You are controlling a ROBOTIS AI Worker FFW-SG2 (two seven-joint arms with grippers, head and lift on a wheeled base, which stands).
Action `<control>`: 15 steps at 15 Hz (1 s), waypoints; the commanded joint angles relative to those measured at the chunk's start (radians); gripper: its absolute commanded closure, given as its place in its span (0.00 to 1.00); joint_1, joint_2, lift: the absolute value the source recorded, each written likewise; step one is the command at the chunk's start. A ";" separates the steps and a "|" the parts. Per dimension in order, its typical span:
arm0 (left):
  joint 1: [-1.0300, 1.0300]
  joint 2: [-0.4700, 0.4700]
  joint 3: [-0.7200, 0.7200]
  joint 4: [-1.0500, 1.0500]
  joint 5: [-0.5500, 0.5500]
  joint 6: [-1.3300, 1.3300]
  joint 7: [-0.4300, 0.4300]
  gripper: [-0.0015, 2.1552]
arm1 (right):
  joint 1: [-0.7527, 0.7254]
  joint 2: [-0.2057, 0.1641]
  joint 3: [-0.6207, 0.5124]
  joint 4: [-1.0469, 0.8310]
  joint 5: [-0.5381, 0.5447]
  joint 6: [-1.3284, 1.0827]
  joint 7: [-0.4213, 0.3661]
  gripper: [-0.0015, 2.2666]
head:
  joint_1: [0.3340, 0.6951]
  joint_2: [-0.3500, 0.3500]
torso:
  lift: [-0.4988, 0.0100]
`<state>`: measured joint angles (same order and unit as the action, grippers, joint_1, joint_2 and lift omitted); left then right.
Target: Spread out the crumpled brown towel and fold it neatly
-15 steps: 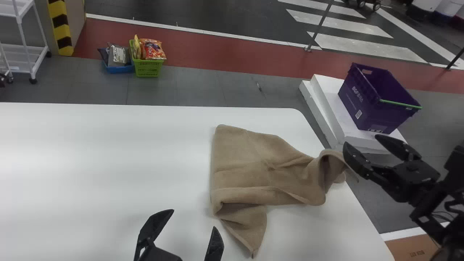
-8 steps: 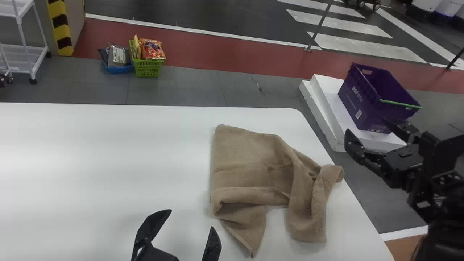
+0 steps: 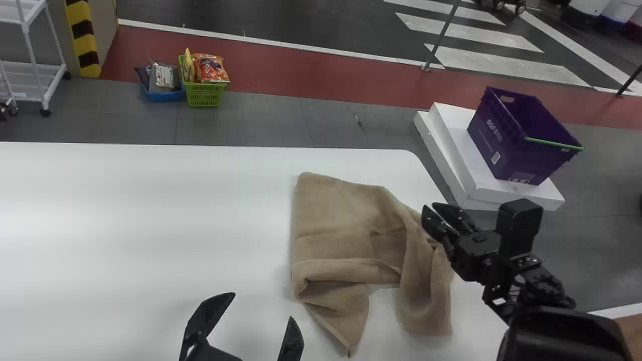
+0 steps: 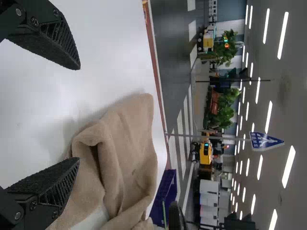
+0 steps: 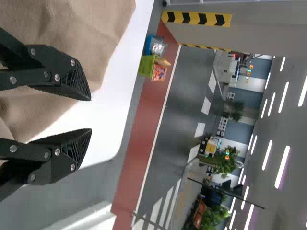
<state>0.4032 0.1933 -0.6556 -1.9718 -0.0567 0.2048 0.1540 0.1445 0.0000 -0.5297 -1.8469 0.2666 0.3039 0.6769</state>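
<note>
Compared w/ the prev. moment, we are seeing the R gripper point(image 3: 428, 205) coming inward, from beyond the right edge of the table point(image 3: 150, 210) to the right part of the brown towel point(image 3: 346, 220). Its jaws are standing apart w/ a modest gap, and they are pointing toward the far left, above the cloth; if they are touching it, we are not able to tell. The L gripper point(image 3: 263, 305) is resting at the near side, to the left of the towel's near corner, w/ its jaws spreading wide.

We are finding the towel on the right half of the table, partly flat and partly crumpled. Its far left area is lying rather smooth, a folded band is crossing it nearer to us, and one pointed corner is sticking out toward our side. On the right, the cloth is forming long ridges, incl. a loose flap that is lying toward the near side.

Beyond the table, to the right, a purple crate point(image 3: 501, 145) is sitting on a white platform point(image 3: 526, 195). On the floor at far left, a green basket w/ snack bags point(image 3: 205, 94) is standing beside a blue basket w/ packages point(image 3: 165, 96).
</note>
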 commanded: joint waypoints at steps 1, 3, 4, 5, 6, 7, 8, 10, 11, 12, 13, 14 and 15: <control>0.000 0.002 0.002 -0.006 0.000 0.000 0.001 0.07 | -0.017 0.001 0.031 0.078 -0.007 -0.013 0.001 0.93 | 1.00 0.00 | 0.73; 0.002 0.003 0.004 -0.015 0.003 0.000 0.001 0.07 | -0.028 0.001 0.063 0.126 -0.001 -0.016 0.000 0.93 | 1.00 0.00 | 0.73; 0.000 0.005 0.004 -0.015 0.005 0.000 0.001 0.07 | -0.029 0.001 0.082 0.133 0.006 -0.013 -0.002 0.93 | 1.00 0.00 | 0.73; 0.002 0.005 0.004 -0.016 0.006 -0.003 0.001 0.07 | -0.029 0.001 0.102 0.135 0.014 -0.004 -0.003 0.93 | 1.00 0.00 | 0.73; 0.009 0.005 0.019 -0.018 0.005 -0.006 0.001 0.07 | -0.026 0.001 0.119 0.135 0.017 0.008 -0.003 0.93 | 1.00 0.00 | 0.73; 0.012 0.005 0.024 -0.018 0.006 -0.006 -0.001 0.07 | -0.017 0.001 0.143 0.129 0.019 0.021 -0.002 0.93 | 1.00 0.00 | 0.73; 0.014 0.005 0.028 -0.019 0.006 -0.009 -0.001 0.07 | -0.006 0.001 0.163 0.121 0.019 0.042 -0.002 0.93 | 1.00 0.00 | 0.73; 0.016 0.005 0.028 -0.025 0.008 -0.012 -0.001 0.07 | 0.010 0.001 0.214 0.123 0.028 0.060 -0.005 0.93 | 1.00 0.00 | 0.73; 0.017 0.005 0.028 -0.029 0.008 -0.015 -0.001 0.07 | 0.017 0.001 0.241 0.123 0.028 0.070 -0.005 0.93 | 1.00 0.00 | 0.73; 0.017 0.005 0.028 -0.029 0.008 -0.015 -0.001 0.07 | 0.021 0.001 0.269 0.121 0.028 0.082 -0.007 0.93 | 1.00 0.00 | 0.73; 0.017 0.005 0.028 -0.027 0.008 -0.018 -0.001 0.07 | 0.029 0.001 0.303 0.118 0.028 0.091 -0.010 0.93 | 1.00 0.00 | 0.73; 0.017 0.005 0.028 -0.027 0.009 -0.021 -0.001 0.07 | 0.032 0.001 0.336 0.104 0.028 0.110 -0.023 0.93 | 1.00 0.00 | 0.73; 0.019 0.005 0.028 -0.025 0.011 -0.028 -0.001 0.07 | 0.033 0.001 0.379 0.097 0.028 0.122 -0.034 0.93 | 1.00 0.00 | 0.73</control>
<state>0.4205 0.1979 -0.6274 -1.9990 -0.0476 0.1840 0.1533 0.1738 -0.0002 -0.2010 -1.7394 0.2939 0.4084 0.6476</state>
